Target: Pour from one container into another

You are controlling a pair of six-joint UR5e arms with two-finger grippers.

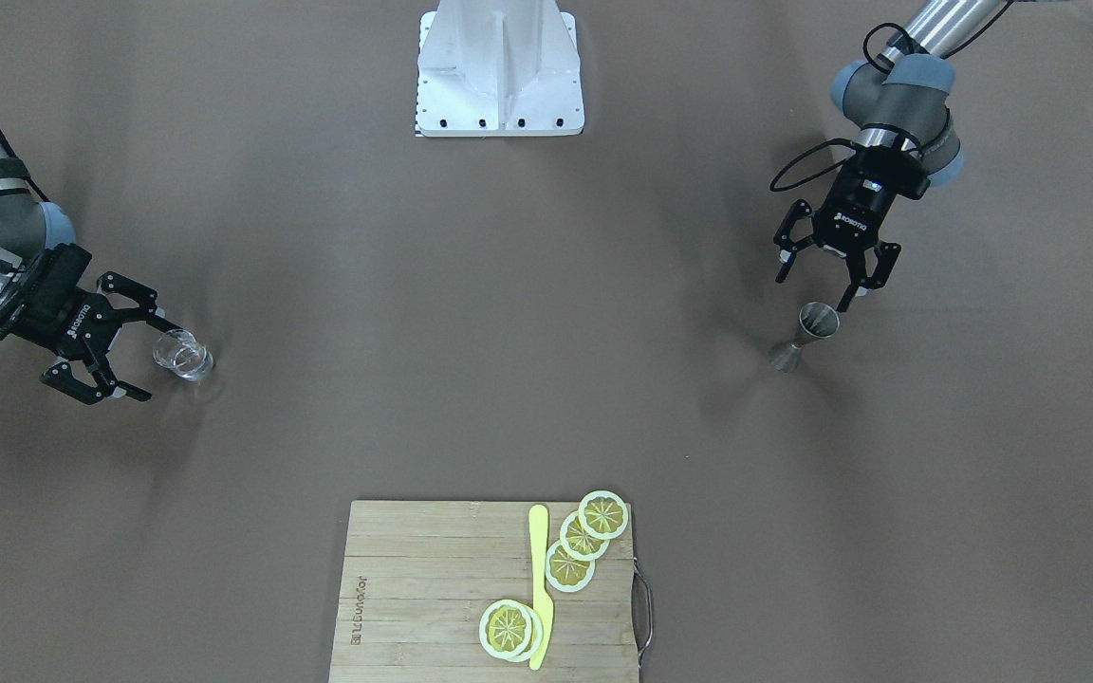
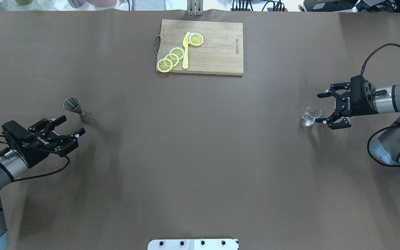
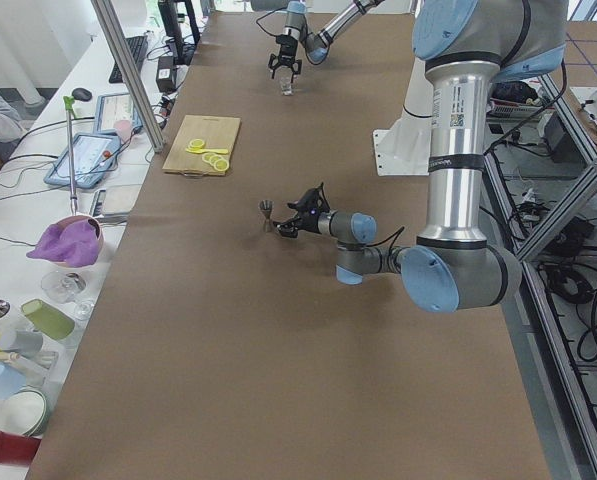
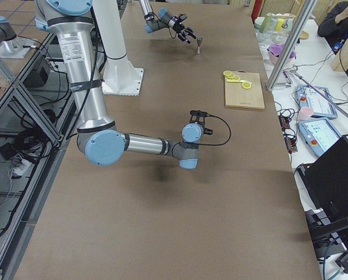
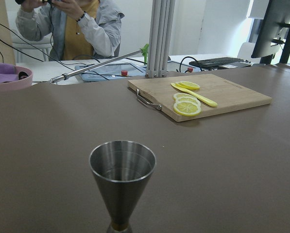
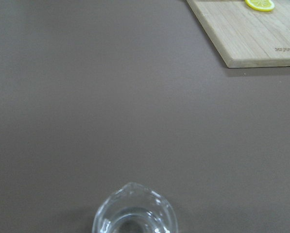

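Note:
A steel jigger (image 2: pixel 76 109) stands upright on the brown table, and it fills the lower middle of the left wrist view (image 5: pixel 122 179). My left gripper (image 2: pixel 72 125) is open just short of the jigger, not touching it (image 1: pixel 814 289). A small clear glass pourer (image 2: pixel 311 115) with a spout stands at the far right, and it shows at the bottom of the right wrist view (image 6: pixel 134 213). My right gripper (image 2: pixel 319 107) is open with its fingertips at the glass's side (image 1: pixel 153 356). Neither gripper holds anything.
A wooden cutting board (image 2: pixel 217 48) with lemon slices (image 2: pixel 172 57) and a yellow knife (image 2: pixel 185 50) lies at the table's far middle edge. The white robot base (image 1: pixel 499 76) stands at the near middle. A person (image 5: pixel 74 29) sits beyond the table.

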